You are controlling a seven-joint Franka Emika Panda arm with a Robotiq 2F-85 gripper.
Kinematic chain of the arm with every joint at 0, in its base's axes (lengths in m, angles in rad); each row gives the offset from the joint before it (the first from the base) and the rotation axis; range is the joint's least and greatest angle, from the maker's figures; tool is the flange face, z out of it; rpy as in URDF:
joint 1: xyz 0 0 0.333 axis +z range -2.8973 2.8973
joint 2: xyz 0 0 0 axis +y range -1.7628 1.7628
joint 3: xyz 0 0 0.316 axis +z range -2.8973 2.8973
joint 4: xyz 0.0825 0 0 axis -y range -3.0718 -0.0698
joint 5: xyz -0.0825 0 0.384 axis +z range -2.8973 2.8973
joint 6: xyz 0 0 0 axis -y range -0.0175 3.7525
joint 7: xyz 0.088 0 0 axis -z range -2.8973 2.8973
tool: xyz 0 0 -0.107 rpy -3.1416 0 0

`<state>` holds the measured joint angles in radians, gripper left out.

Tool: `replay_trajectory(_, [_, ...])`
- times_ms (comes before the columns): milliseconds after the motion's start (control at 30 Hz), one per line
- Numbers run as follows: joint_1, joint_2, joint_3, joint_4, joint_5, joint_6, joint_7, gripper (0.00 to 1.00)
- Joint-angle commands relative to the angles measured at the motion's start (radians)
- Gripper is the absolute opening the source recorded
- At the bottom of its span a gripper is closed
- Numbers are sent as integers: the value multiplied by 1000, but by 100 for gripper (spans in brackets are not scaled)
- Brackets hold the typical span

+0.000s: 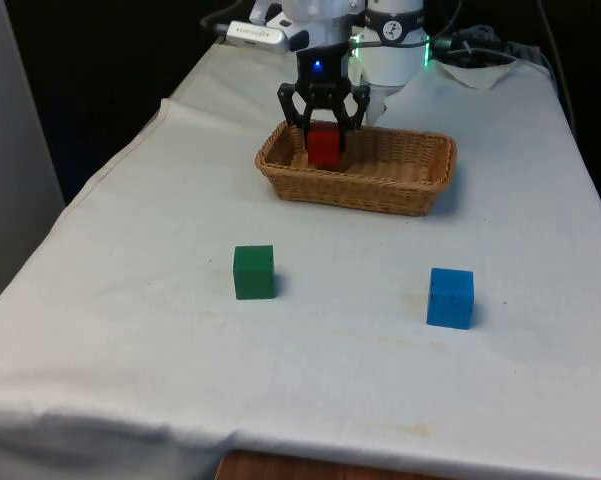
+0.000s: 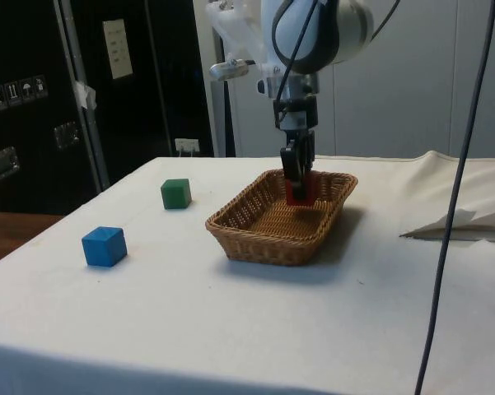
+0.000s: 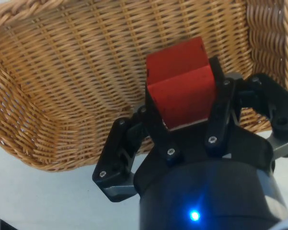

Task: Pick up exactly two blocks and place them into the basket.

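1. Gripper [image 1: 324, 128] clamped on red block [image 1: 324, 145], fingers pressed to two opposite faces; hangs over basket [image 1: 417, 186] at the end toward front view's left.
2. Front view: red block sits level w/ basket's far rim, lower part hidden behind near wall. Can't tell from here whether block touches basket floor.
3. Side view: gripper [image 2: 299, 177] reaches down inside basket [image 2: 263, 243], red block [image 2: 297, 192] below rim line, near the far end wall. Contact w/ weave still unclear.
4. Wrist view: red block [image 3: 182, 88] pinched between black fingers [image 3: 221, 112], top face and one side face showing. Woven floor and curved wall of basket [image 3: 52, 86] directly beneath and around; strip of white cloth [image 3: 38, 201] outside basket rim.
5. Green block [image 1: 253, 272] on cloth, clear of basket, nearer the camera on front view's left. Same block in side view [image 2: 175, 193] beyond basket's left side, apart from it.
6. Blue block [image 1: 450, 297] on cloth, also outside basket, toward front view's right, well apart from green. Side view puts it [image 2: 105, 246] nearest the cloth's front-left area, away from basket.
7. Both loose blocks upright, flat on cloth.
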<state>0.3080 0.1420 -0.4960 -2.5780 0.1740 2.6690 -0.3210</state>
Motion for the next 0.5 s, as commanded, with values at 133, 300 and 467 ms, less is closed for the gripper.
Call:
replay_trajectory(133, [-1, -1, 1, 1, 2, -1, 0, 2])
replay_trajectory(300, [-1, -1, 1, 1, 4, -1, 0, 2])
replay_trajectory(467, [-2, 13, 7, 7, 18, 3, -2, 2])
